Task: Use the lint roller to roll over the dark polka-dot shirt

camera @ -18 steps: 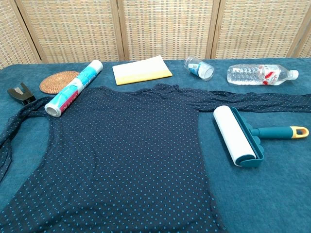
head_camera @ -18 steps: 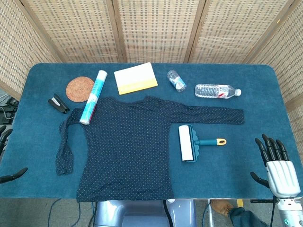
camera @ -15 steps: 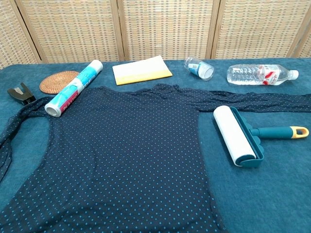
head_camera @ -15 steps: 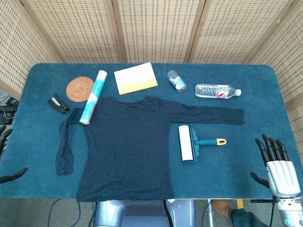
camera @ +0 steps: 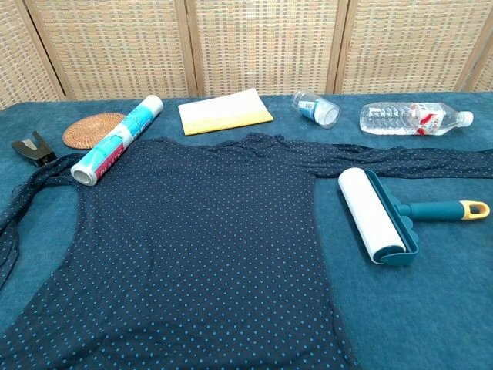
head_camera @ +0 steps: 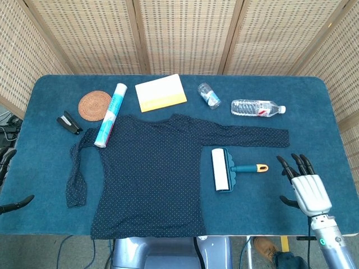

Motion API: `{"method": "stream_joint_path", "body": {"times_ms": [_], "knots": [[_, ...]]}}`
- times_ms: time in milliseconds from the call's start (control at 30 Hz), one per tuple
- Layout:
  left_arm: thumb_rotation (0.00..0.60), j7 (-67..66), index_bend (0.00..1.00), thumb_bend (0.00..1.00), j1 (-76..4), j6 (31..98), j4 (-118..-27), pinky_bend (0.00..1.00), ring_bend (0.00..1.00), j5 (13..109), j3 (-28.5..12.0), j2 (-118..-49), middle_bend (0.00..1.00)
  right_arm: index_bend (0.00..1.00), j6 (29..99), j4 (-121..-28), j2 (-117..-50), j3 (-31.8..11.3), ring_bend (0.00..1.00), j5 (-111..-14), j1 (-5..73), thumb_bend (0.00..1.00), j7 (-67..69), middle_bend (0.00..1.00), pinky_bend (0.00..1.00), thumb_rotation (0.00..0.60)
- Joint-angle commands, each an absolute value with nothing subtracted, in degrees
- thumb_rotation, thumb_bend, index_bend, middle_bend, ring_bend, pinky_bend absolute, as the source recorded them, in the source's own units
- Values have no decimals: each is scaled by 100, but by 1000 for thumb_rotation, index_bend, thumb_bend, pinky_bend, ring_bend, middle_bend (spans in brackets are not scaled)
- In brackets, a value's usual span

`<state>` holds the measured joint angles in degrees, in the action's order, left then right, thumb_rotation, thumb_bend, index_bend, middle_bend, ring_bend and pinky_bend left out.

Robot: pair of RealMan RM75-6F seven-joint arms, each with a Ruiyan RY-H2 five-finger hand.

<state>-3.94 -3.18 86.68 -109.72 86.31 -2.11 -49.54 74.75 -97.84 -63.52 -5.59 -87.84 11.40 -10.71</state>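
Note:
The dark polka-dot shirt [head_camera: 151, 174] [camera: 192, 247] lies flat across the middle of the blue table, sleeves spread to both sides. The lint roller [head_camera: 222, 170] [camera: 373, 215], a white roll in a teal frame with a teal and yellow handle [head_camera: 252, 168], lies on the table just right of the shirt's body. My right hand [head_camera: 303, 188] hovers open near the front right edge, fingers spread, right of the handle and apart from it. Of my left hand [head_camera: 11, 204] only dark fingertips show at the far left edge. Neither hand appears in the chest view.
Along the back lie a stapler [head_camera: 69, 123], a woven coaster [head_camera: 95, 105], a plastic-wrap roll [head_camera: 110, 114] resting on the shirt's shoulder, a yellow-white pad [head_camera: 160, 92], a small tipped bottle [head_camera: 208, 95] and a water bottle [head_camera: 258, 107]. Wicker screens stand behind the table.
My right hand has moved left and inward over the table, closer to the lint roller's handle. Nothing on the table has shifted.

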Motion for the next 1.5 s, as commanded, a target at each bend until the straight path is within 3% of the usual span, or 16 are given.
{"method": "stream_joint_path", "body": {"times_ms": [33,200,367,633,933,1500], "knots": [[600,-534,0,0,-373,8575,-11017,0,0,8467,-263,-5005,0,0,6282,-9921,-6463,-943,968,-7952,1983,0,-1658,984,1000,600],[600,-637,0,0,-434,8463,-11035,0,0,8274,-314,-5036,0,11,5617,-9809,-6861,-1143,1000,-6946,2528,0,-2341,1000,1000,600],[600,-663,0,0,-481,8379,-11021,0,0,8164,-341,-5045,0,133,5425,-9595,-7323,-1206,1000,-6231,2904,16,-2861,1000,1000,600],[600,-577,0,0,-529,8281,-10980,0,0,8067,-366,-5023,0,288,5426,-9282,-7813,-1151,1000,-5402,3310,224,-3468,1000,1000,600],[600,-518,0,0,-559,8233,-10960,0,0,8024,-376,-5007,0,343,5427,-8823,-8197,-1023,1000,-4880,3645,342,-3814,1000,1000,600],[600,-607,0,0,-610,8157,-10972,0,0,7958,-369,-5032,0,400,5420,-8356,-8418,-655,1000,-4575,3854,369,-4005,1000,1000,600]]}}
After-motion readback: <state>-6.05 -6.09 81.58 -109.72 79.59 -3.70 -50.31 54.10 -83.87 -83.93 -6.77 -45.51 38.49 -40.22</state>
